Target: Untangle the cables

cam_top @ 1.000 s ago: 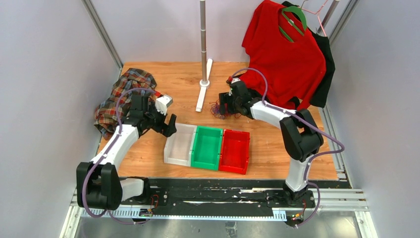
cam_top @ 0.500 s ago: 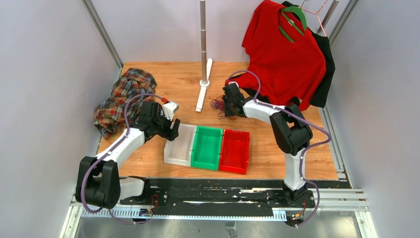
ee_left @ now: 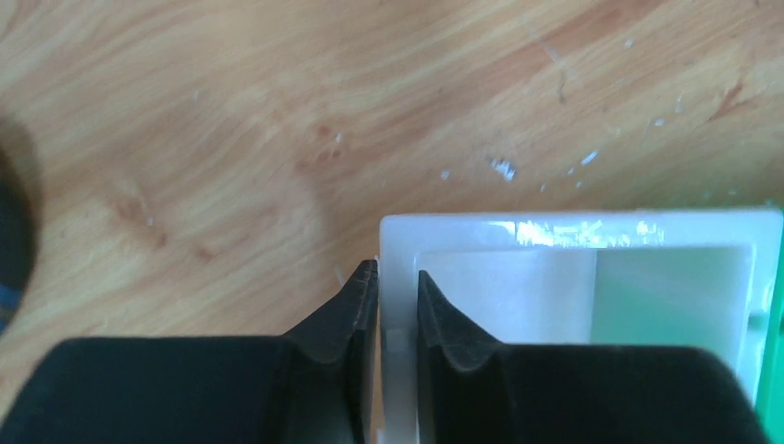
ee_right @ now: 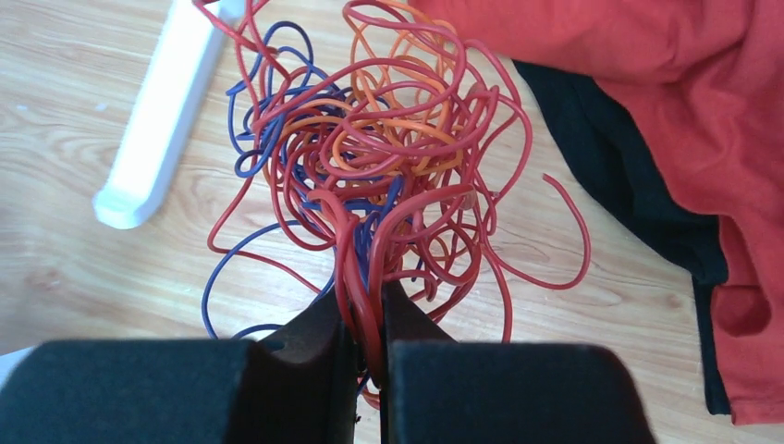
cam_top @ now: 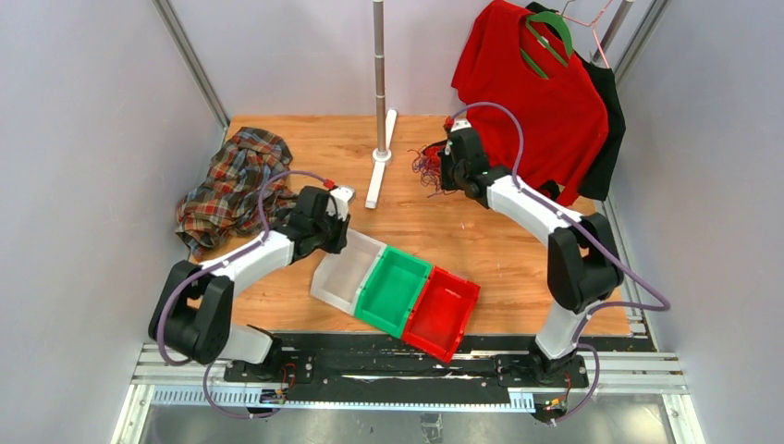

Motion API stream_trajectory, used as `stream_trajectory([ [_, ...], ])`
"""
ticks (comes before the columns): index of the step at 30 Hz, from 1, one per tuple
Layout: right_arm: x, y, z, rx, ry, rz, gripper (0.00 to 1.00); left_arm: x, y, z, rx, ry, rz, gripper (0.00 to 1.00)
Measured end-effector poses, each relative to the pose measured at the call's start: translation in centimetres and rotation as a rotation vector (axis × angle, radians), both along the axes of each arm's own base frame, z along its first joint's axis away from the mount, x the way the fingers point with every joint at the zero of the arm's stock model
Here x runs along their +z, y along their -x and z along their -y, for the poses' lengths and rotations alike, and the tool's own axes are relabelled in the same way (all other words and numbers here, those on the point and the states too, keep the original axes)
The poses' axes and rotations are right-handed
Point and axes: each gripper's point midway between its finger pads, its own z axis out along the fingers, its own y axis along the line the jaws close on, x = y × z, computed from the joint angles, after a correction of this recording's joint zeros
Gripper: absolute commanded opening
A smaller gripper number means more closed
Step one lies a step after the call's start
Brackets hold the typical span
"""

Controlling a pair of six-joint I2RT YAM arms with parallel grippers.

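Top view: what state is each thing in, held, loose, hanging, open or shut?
Cables: tangled, pinched by right gripper.
Right gripper: shut on cables.
Left gripper: shut on clear bin wall.
Clear bin: held by its wall, looks empty.
Green bin: empty.
Red bin: empty.
Red shirt: hanging.
Plaid shirt: crumpled in a heap.

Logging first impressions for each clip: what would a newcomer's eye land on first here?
The tangle of red, orange and blue cables stands out, pinched in the right gripper at the far side of the table, beside a hanging red shirt. Nearer, the left gripper clamps the wall of the clear bin, first in a skewed row with a green bin and a red bin.
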Motion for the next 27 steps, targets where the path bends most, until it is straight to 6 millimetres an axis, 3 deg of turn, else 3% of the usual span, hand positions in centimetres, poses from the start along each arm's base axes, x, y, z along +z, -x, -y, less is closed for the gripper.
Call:
stream_trajectory([
  [7,5.7,0.8,-0.2,0.046,-0.052,0.105,0.01,0.2,-3.1,3.2,0.086,-0.002,-0.003,0.07],
  [13,8.9,3.4,0.3,0.079,-0.103,0.161,0.01,0.8,-6.4,4.0,0.275,0.021,0.008,0.05],
  [20,7.8,7.6,0.4,0.140,-0.118,0.129,0.01,1.5,-8.2,4.1,0.441,0.048,0.030,0.03],
  [27,6.0,13.7,-3.2,0.309,-0.116,0.052,0.01,0.8,-8.2,4.2,0.536,0.046,0.023,0.04],
])
